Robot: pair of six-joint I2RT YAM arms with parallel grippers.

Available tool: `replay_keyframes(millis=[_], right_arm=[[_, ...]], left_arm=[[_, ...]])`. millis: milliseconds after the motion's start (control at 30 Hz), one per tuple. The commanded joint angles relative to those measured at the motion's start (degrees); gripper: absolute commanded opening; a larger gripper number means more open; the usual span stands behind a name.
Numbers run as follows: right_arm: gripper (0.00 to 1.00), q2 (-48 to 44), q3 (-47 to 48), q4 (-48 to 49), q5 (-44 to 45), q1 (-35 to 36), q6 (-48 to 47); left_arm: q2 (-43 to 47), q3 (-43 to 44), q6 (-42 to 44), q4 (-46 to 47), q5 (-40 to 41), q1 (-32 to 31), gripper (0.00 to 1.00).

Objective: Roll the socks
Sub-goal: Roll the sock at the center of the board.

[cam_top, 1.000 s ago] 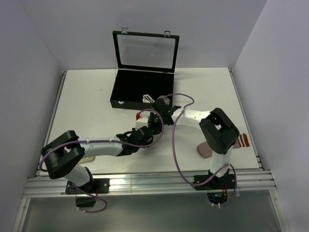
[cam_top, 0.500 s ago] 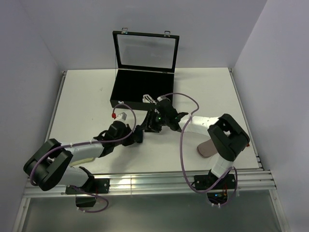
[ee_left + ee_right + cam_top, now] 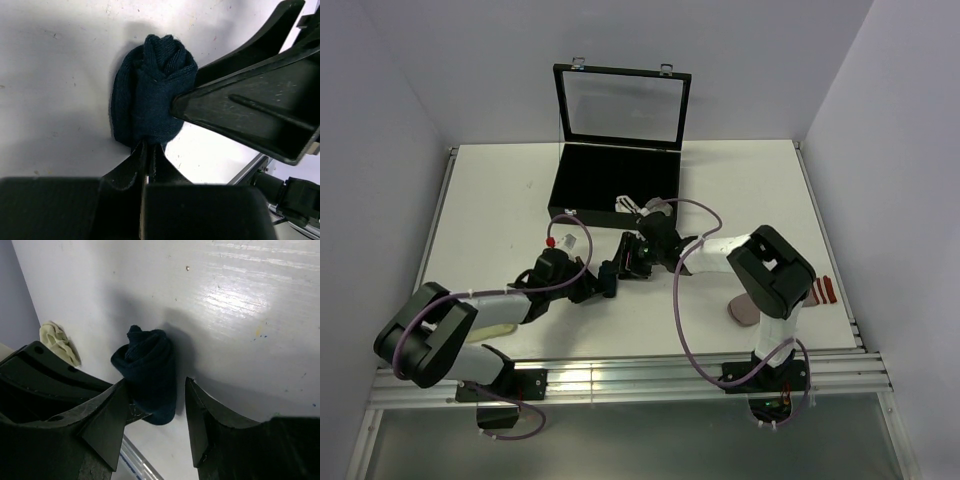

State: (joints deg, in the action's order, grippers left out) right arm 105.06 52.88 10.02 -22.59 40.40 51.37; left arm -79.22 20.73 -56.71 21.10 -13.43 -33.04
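We take this for a robotics lab cell, not a home. In the overhead view a bare white table (image 3: 500, 200) fills the middle, boxed in by plain pale walls (image 3: 450, 70) at the top and sides. Along the bottom runs an aluminium rail (image 3: 620, 380) carrying the left arm (image 3: 510, 305) and right arm (image 3: 775, 280), with purple cables (image 3: 678, 310) looping loose.
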Motion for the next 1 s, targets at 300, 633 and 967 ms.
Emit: replay_keyframes(millis=[300,633,967], right_arm=[[0.24,1.73,0.20,5.45,-2.02,0.47,-4.62],[0.00,-0.20,6.79,-13.69,6.59,0.91,-6.99],[0.00,1.91,16.01,-28.38,12.22,2.93,-6.11]], left_arm=[[-4.45,0.45,0.19,-0.80,-3.36,1.84,0.05],[6.17,5.02,3.27,-15.19,10.25,0.52,0.47],[7.78,13.80,6.69,-24.34,29.77,-13.45,0.53]])
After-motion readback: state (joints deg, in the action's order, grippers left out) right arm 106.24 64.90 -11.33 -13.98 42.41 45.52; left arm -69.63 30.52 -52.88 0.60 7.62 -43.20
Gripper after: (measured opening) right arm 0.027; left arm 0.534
